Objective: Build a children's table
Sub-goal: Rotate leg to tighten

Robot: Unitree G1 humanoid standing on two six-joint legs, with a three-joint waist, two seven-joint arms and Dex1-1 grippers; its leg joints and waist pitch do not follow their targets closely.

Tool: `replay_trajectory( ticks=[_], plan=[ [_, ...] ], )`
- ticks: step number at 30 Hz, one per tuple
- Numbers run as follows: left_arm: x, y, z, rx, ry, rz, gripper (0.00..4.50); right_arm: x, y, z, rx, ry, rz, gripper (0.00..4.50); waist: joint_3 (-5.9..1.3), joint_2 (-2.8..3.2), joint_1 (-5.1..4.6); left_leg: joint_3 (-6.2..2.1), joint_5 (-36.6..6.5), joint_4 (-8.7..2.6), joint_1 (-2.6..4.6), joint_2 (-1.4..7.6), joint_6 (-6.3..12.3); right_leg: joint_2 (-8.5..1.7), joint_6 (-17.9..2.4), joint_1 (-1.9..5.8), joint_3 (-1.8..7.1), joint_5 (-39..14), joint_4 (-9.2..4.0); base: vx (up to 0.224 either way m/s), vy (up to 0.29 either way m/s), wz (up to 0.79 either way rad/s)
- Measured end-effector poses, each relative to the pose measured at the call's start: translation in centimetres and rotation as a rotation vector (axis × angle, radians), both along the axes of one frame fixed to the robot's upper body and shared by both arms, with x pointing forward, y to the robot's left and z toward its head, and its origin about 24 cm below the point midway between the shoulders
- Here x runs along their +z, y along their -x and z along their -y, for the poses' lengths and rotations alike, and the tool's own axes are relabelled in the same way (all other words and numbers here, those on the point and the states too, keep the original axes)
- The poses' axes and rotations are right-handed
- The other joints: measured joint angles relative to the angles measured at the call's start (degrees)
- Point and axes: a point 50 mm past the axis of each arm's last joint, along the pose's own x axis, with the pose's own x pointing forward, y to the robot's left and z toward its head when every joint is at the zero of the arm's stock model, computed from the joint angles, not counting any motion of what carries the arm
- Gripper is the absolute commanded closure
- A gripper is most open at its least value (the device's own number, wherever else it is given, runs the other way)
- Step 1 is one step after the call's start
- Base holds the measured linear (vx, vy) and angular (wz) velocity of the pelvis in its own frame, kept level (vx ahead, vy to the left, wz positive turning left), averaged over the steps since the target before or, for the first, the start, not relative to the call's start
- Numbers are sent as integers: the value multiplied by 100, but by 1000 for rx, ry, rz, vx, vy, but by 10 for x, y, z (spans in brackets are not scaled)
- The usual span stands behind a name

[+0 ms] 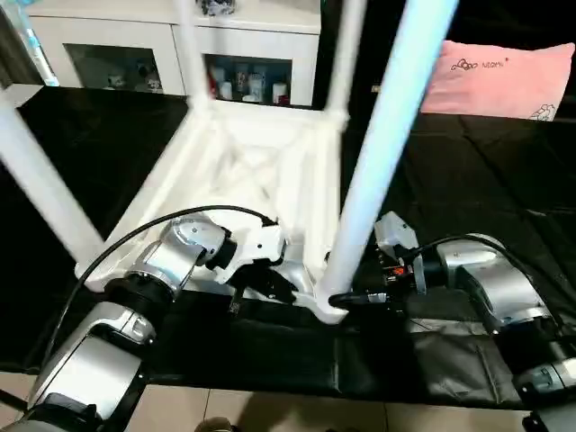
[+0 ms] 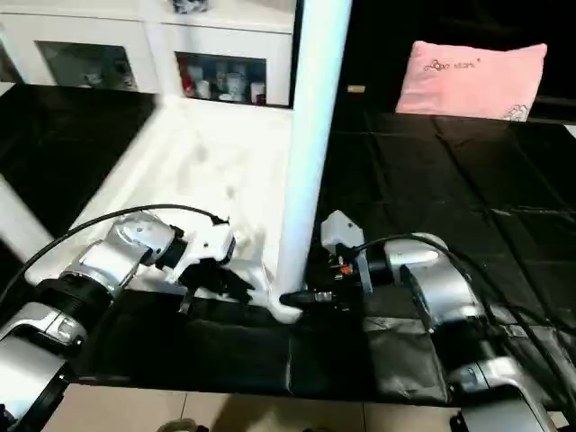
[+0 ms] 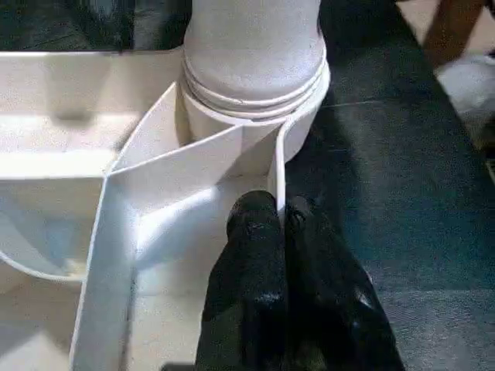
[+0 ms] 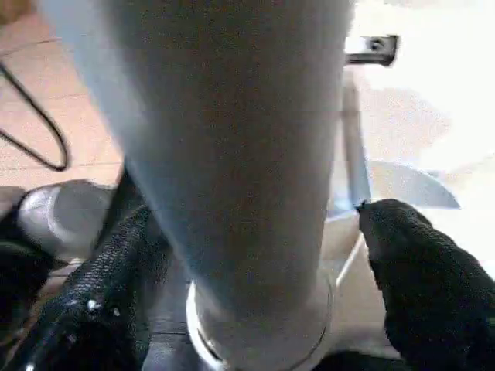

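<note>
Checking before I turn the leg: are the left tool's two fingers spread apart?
No, in the left wrist view the left tool's fingers are pressed together on a rib of the tabletop.

**Bright plastic, dark mat, soft edges**

Light falls from above. The tabletop (image 1: pixel 256 166) glares nearly white, its ribs washed out near the cabinet (image 1: pixel 180 49). The near leg (image 1: pixel 387 135) is smeared by blur; close up it looms unfocused. The mat (image 2: pixel 432 171) beside it shows faint sheen.

A pink pillow (image 1: pixel 508 78) lies at the far edge of the black mat (image 1: pixel 486 171). Behind it stands a white cabinet (image 1: pixel 180 45) with glass doors, small items inside. Beige floor tiles (image 1: pixel 270 412) show nearest.
</note>
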Motion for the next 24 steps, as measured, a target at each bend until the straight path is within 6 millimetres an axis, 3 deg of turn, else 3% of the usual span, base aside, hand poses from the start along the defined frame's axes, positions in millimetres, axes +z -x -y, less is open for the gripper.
replay_trajectory(
  ticks=[17, 22, 24],
  plan=[
    [-1, 0, -1, -11, -2, 2, 450, -7, 2, -3, 66, -19, -66, 218, -1, 1, -22, 0, 1, 3, 15, 2, -1, 1, 0, 8, 0, 0, 5, 0, 0, 0],
    [-3, -2, 0, 79, -3, -32, 450, -8, 7, -3, -30, -32, -49, 235, -8, 13, -21, 1, 2, 4, 43, 2, -2, 1, 32, 34, 3, -19, 7, 0, 0, 0],
    [-4, -4, -2, 184, 17, -42, 450, -10, 6, -4, -155, -57, -35, 239, -8, 14, -79, 1, 6, 6, 48, 2, -8, 1, 31, 34, 2, -18, 10, 0, 0, 0]
  ],
)
